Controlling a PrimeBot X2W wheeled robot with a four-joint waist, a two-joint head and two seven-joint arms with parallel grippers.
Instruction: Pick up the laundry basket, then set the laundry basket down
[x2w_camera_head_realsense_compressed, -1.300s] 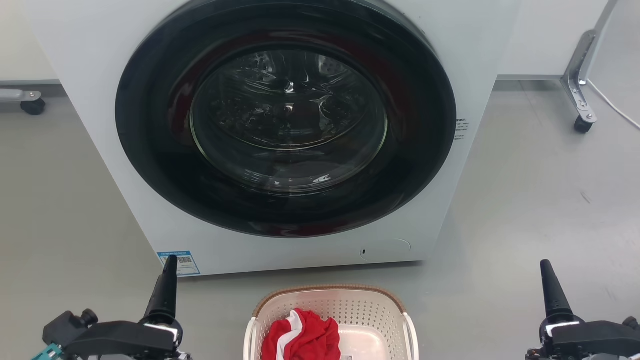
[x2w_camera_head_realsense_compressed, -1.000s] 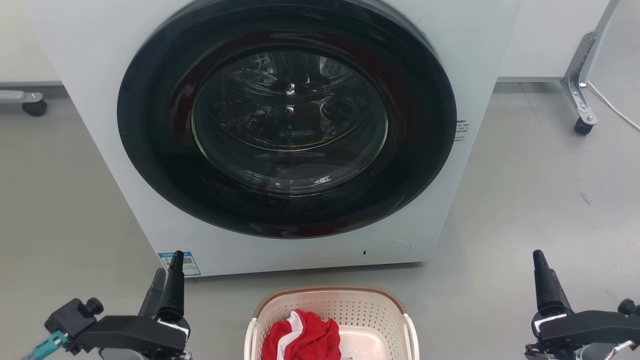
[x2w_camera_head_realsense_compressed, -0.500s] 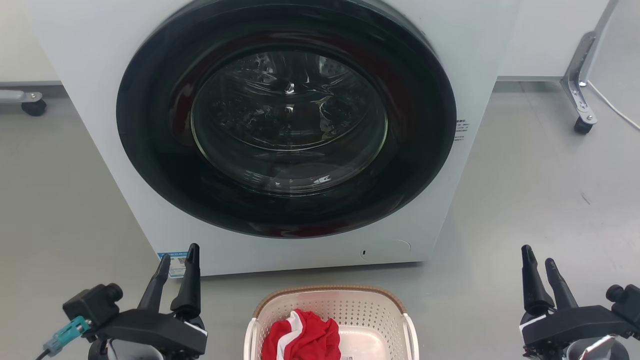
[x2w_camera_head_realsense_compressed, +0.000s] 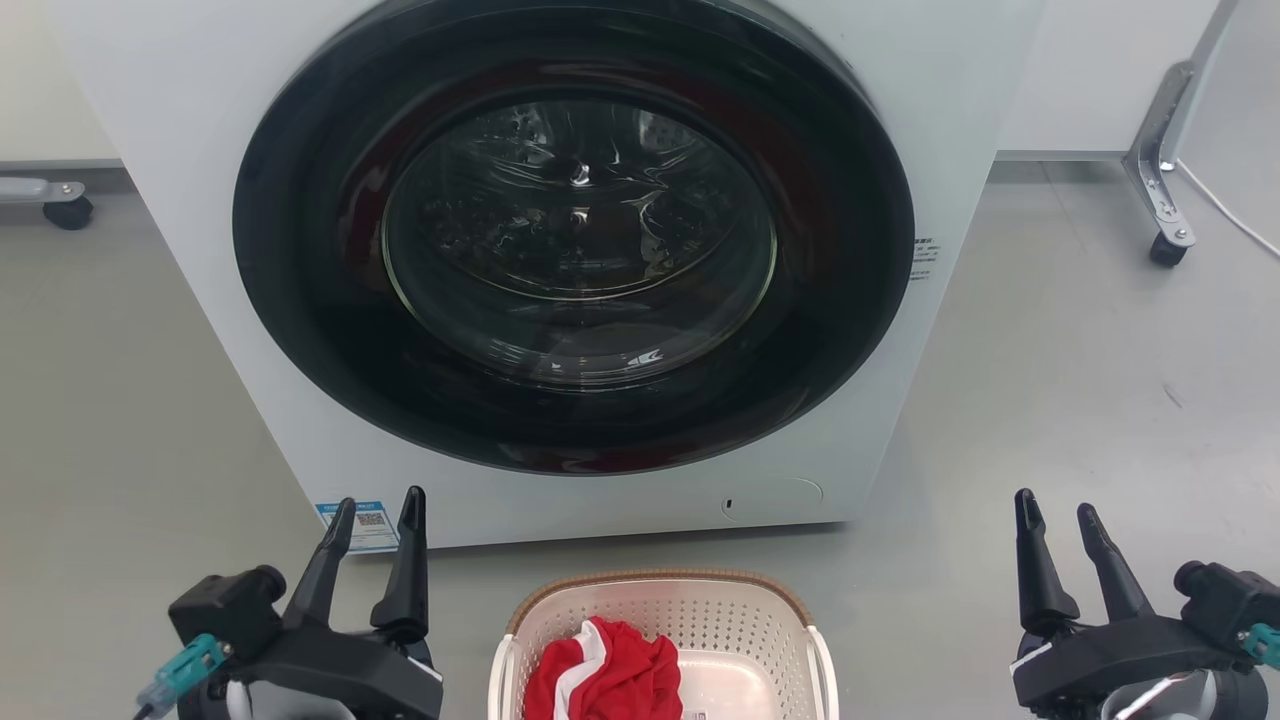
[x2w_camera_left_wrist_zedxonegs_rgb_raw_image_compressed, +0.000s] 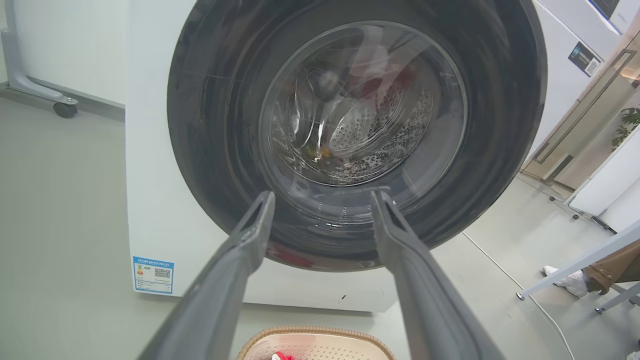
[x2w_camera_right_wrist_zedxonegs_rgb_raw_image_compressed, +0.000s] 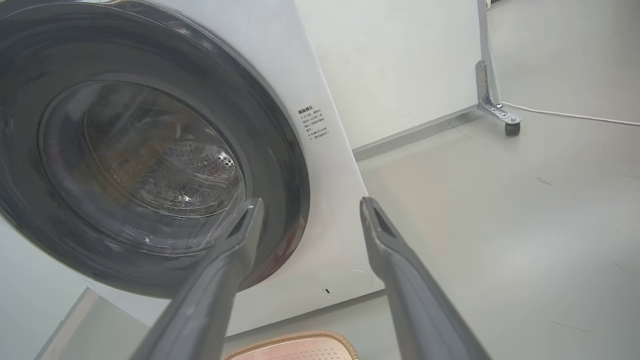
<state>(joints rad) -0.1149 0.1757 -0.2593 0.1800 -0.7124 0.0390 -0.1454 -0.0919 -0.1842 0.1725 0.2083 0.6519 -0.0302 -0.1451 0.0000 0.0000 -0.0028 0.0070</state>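
**Position.** The laundry basket (x2w_camera_head_realsense_compressed: 700, 612) stands on the grey floor (x2w_camera_head_realsense_compressed: 1080, 400), just in front of the washing machine (x2w_camera_head_realsense_compressed: 960, 100). Its near part is cut off by the bottom edge of the head view. The left gripper (x2w_camera_head_realsense_compressed: 378, 500) hovers to its left and the right gripper (x2w_camera_head_realsense_compressed: 1053, 503) to its right. Each has its 2 fingers parted with nothing between them, and neither touches the basket.

**Step in hand.** This appears to be the approach for a 2-handed lift. Each gripper should drop to the white side handle on its own side, left (x2w_camera_head_realsense_compressed: 500, 672) and right (x2w_camera_head_realsense_compressed: 826, 668). Both should close at matching height and rise together so the load rides level. The perforated wall looks a poorer purchase than the handles.

**Contents.** The basket holds 1 red garment (x2w_camera_head_realsense_compressed: 625, 675) with a white band, bunched toward the left, with bare bottom showing beside it. The machine's door is shut, and its drum contents cannot be told.
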